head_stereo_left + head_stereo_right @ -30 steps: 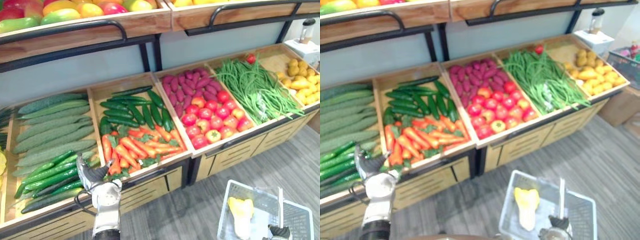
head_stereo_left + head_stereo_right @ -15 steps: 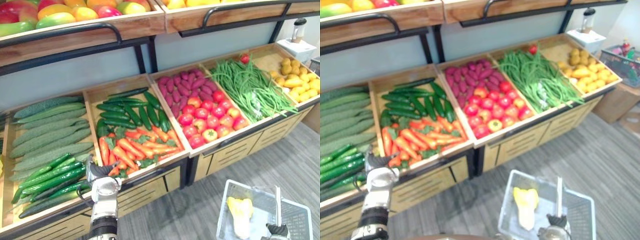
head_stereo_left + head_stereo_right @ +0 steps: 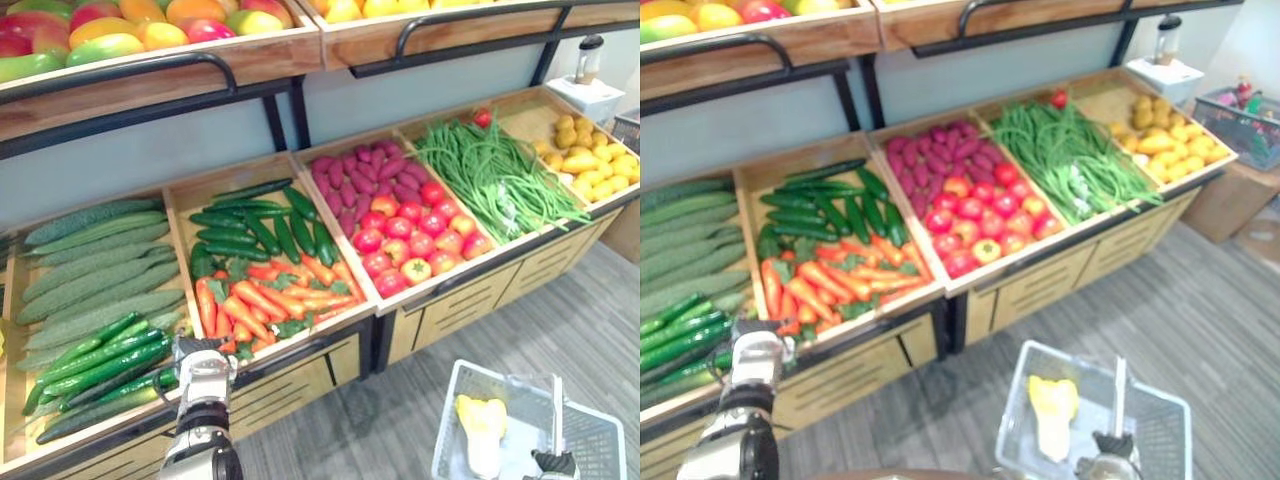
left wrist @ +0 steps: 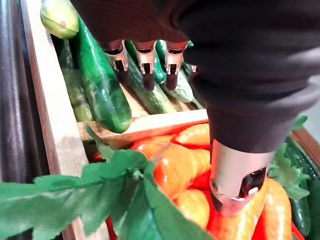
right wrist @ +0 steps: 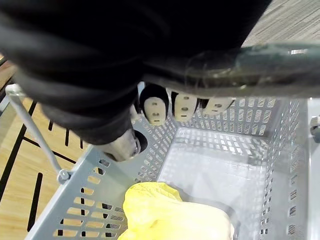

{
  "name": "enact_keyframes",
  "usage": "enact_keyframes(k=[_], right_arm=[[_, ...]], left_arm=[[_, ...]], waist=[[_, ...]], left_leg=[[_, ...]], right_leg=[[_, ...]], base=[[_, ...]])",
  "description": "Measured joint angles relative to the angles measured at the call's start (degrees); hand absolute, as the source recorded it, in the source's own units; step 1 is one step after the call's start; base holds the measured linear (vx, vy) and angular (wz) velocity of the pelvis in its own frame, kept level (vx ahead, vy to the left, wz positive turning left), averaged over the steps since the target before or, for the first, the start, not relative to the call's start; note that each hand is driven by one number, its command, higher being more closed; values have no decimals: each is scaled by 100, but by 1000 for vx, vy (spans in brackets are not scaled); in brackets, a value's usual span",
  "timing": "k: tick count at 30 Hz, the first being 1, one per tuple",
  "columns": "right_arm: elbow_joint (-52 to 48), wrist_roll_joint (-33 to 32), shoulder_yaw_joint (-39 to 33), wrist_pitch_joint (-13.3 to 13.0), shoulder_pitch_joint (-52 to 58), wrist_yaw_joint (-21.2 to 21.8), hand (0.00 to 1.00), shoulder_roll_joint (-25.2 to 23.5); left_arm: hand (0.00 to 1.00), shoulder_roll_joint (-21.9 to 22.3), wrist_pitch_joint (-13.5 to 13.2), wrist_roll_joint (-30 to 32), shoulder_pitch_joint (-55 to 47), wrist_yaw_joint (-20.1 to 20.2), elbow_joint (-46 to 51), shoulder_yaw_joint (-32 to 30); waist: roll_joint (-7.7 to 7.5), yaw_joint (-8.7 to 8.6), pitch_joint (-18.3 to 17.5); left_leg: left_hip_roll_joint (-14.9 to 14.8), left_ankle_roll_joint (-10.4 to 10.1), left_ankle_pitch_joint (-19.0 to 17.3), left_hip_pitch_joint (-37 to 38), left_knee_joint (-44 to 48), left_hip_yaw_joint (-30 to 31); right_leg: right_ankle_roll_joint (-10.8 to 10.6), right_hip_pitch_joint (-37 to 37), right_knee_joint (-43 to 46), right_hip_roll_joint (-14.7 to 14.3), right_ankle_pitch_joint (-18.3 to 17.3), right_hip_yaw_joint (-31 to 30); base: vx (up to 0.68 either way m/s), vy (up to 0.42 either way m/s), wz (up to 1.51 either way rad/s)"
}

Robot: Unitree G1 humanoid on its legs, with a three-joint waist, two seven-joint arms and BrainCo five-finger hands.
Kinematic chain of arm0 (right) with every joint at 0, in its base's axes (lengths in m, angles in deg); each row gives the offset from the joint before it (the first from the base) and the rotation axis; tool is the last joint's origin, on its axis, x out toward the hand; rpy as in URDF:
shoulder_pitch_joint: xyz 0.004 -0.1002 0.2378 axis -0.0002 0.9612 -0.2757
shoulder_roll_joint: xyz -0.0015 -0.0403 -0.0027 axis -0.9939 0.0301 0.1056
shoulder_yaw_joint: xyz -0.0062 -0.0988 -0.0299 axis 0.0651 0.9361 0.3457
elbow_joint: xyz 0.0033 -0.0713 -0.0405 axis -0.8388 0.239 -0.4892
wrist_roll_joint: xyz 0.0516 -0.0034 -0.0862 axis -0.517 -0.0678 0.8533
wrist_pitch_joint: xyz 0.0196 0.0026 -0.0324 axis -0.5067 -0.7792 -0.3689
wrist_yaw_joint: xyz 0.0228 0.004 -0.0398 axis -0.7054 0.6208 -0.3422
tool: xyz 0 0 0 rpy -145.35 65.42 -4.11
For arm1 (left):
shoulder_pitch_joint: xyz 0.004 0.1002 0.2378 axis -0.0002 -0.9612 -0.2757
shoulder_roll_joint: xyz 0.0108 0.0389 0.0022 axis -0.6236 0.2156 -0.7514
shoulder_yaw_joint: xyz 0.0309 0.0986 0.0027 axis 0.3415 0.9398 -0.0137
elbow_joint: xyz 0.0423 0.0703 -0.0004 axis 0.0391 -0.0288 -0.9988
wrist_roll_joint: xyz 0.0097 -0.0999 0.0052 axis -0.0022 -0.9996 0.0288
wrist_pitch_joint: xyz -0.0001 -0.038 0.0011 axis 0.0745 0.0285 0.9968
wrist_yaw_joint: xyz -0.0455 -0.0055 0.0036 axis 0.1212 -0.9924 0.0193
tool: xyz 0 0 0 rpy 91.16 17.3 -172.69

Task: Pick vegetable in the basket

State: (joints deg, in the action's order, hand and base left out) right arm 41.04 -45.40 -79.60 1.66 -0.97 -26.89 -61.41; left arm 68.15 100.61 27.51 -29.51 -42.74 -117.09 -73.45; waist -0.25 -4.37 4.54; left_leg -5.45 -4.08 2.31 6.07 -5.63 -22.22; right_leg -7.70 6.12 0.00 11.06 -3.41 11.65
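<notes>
My left hand [image 3: 203, 366] hovers at the front edge of the wooden bins, over the divider between the small green cucumbers [image 3: 100, 355] and the carrots [image 3: 265, 297]. Its fingers [image 4: 145, 64] stretch straight over the cucumbers [image 4: 100, 87] and its thumb [image 4: 234, 175] lies above the carrots [image 4: 175, 165]; it is open and holds nothing. At the lower right, my right hand [image 3: 553, 465] is shut on the handle [image 5: 280, 55] of the grey mesh basket [image 3: 455, 385]. A yellow vegetable [image 3: 480, 425] lies inside the basket.
Further bins hold dark cucumbers [image 3: 270, 225], purple sweet potatoes [image 3: 360, 175], tomatoes [image 3: 415, 235], green beans [image 3: 495, 175] and yellow produce [image 3: 585, 155]. Long pale-green gourds [image 3: 95, 265] fill the left bin. A black rail [image 3: 120, 75] and a fruit shelf overhang the back. Grey floor lies around the basket.
The head camera has shifted a little. My left hand has come down over the bin's front edge, between cucumbers and carrots. The right hand still holds the basket handle.
</notes>
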Motion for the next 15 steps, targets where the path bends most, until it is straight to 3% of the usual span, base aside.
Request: enact_keyframes(k=[9,15], right_arm=[[20,-15,-82,-125,16,-6,100,0],[17,-15,-117,-156,13,-20,100,1]], left_arm=[[0,-72,-5,-88,734,-10,-517,57],[0,-56,-30,-236,909,-16,-514,410]], waist=[[64,-8,66],[100,-12,101]], left_leg=[[-35,-33,-23,8,4,-98],[-35,-33,-22,8,6,-69]], right_leg=[[-12,-69,6,-38,7,-118],[-11,-68,7,-41,5,-113]], base=[[4,-4,-7],[0,0,0]])
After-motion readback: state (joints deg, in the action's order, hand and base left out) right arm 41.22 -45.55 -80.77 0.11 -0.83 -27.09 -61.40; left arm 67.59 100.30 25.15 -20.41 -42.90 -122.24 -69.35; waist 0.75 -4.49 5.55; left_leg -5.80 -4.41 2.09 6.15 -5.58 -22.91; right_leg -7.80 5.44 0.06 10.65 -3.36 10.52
